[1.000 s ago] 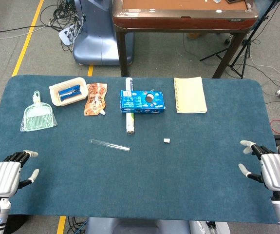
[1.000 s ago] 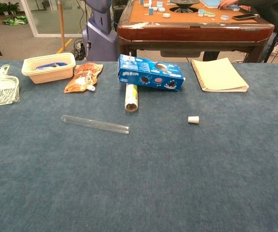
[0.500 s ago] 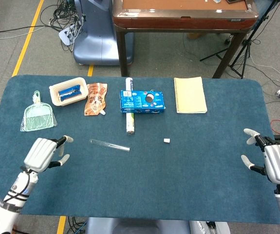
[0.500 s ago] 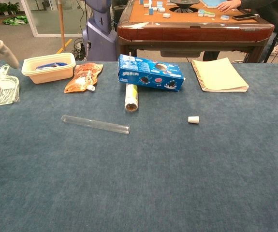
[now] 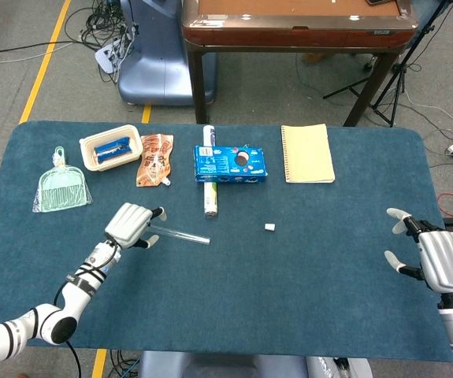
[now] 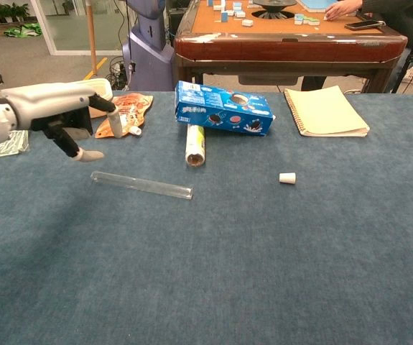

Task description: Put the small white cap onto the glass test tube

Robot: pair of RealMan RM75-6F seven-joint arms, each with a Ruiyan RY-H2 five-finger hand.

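Note:
The clear glass test tube lies flat on the blue table, left of centre. The small white cap sits on the cloth well to its right, apart from it. My left hand hovers open over the tube's left end, fingers spread and holding nothing. My right hand is open near the table's right edge, far from both objects; the chest view does not show it.
Along the far side lie a green dustpan and brush set, a cream tray, an orange pouch, a white tube under a blue box, and a yellow notebook. A wooden table stands beyond.
My left hand has swept from the table's near-left corner rightward and forward to the tube's left end. The right hand has barely shifted. Tube and cap have not moved.

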